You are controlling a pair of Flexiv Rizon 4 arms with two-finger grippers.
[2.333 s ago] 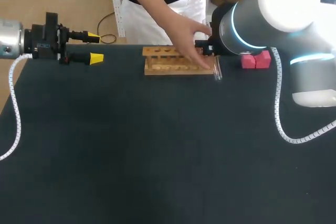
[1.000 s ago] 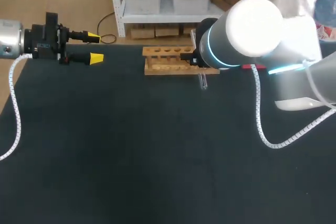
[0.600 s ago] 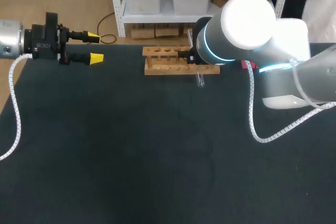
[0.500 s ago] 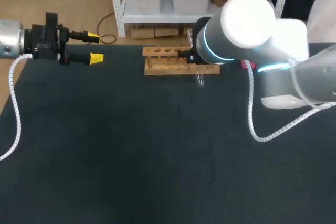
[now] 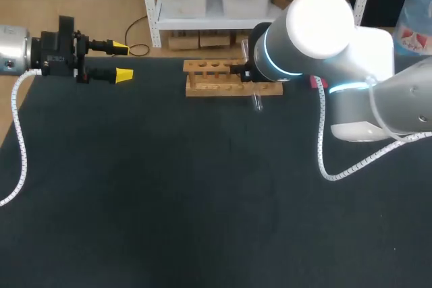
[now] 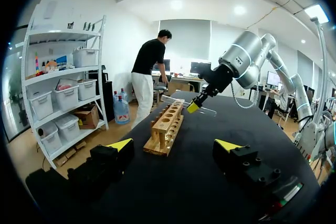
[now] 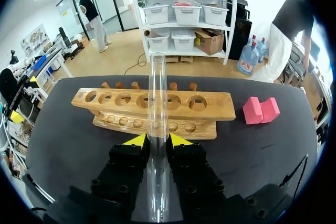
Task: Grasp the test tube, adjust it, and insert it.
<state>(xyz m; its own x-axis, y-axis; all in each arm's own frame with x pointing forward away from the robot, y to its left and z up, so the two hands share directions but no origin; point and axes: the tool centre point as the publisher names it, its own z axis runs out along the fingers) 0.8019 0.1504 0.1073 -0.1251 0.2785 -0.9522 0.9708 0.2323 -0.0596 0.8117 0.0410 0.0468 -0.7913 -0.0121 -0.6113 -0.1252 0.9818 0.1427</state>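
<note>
Test tube (image 7: 157, 103) clamped in right tool (image 7: 156, 140), wooden rack (image 7: 210, 109) just ahead

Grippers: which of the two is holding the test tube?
The right gripper, shut on the test tube; the left gripper is open and empty.

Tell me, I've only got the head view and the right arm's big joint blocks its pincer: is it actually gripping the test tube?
Observer: Yes. In the right wrist view the right pincer is shut on the test tube, with a yellow tip against each side.
Operator: Is the tube upright?
Observer: No. The left wrist view shows it roughly level, above the far end of the rack.
Operator: Any holes taken?
Observer: Not among those the right wrist view shows; they are empty.
</note>
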